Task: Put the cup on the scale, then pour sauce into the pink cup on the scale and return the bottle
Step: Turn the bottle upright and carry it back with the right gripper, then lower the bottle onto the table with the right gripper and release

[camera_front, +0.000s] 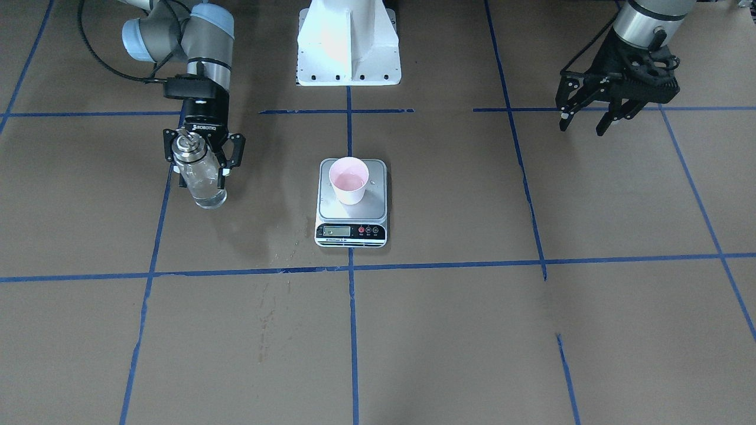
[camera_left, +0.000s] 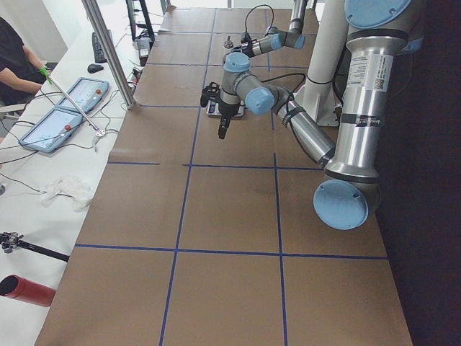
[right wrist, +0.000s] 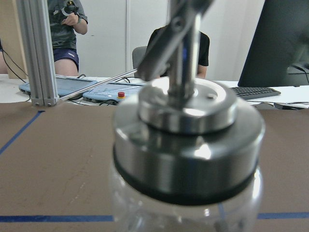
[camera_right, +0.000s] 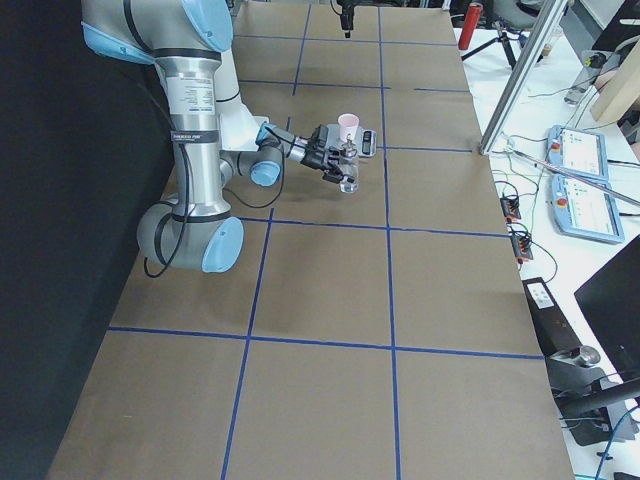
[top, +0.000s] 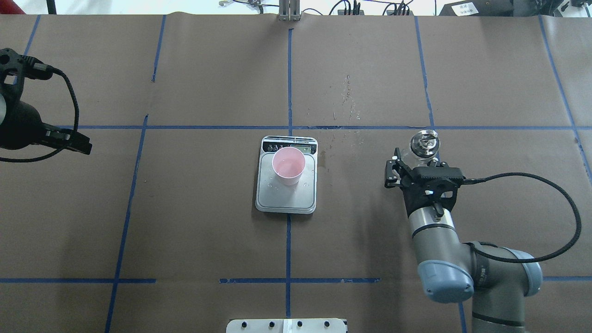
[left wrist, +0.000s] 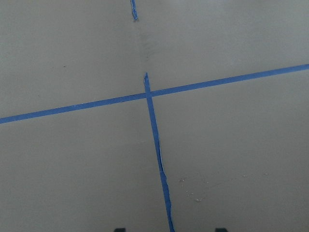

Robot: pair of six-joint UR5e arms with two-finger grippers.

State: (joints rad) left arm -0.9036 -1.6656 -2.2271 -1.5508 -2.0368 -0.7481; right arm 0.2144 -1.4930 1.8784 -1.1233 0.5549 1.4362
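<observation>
Right hand (camera_front: 201, 173): closed on the glass body of the bottle (camera_front: 205, 188), just under its metal cap; spout points up.
Bottle: upright, on the robot's right, well apart from the scale (camera_front: 353, 213). Clear liquid shows in its lower part. The base is clear of the table (camera_front: 449, 330).
Cup (camera_front: 349, 180): upright on the scale platform, toward the display end.
Scale: table centre, on a blue tape line, display facing away from the robot.
Left hand (camera_front: 583, 125): fingers wide apart, holding nothing, above the table on the robot's left.

Bottle (camera_front: 204, 184) clear glass w/ shiny metal cap (right wrist: 188, 121); scale (camera_front: 338, 208) dull metal top; cup (camera_front: 349, 180) matt paper.
</observation>
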